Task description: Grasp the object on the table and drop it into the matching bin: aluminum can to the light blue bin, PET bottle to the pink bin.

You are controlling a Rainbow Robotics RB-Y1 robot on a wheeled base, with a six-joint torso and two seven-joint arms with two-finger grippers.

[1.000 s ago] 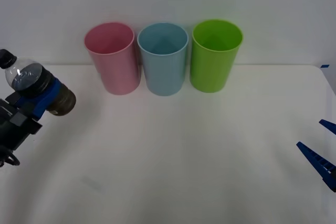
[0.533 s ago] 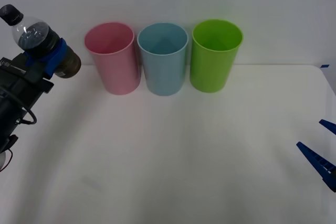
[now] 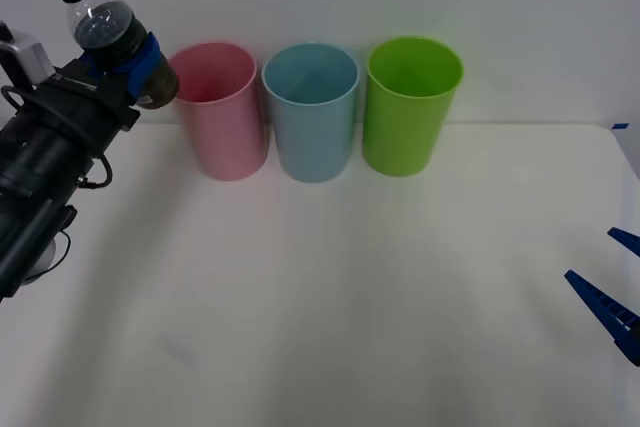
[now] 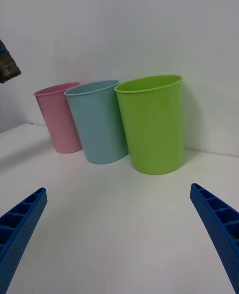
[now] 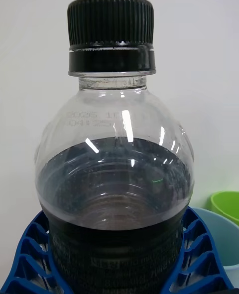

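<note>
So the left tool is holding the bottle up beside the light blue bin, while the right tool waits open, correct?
Not quite: in the front view the left tool holds the bottle beside the pink bin, not the light blue bin. The right tool does wait open.

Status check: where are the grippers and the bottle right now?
Left gripper shut on bottle, held in the air beside pink bin, not over its rim. Right gripper open, low at table's right edge. Nothing in the way.
</note>
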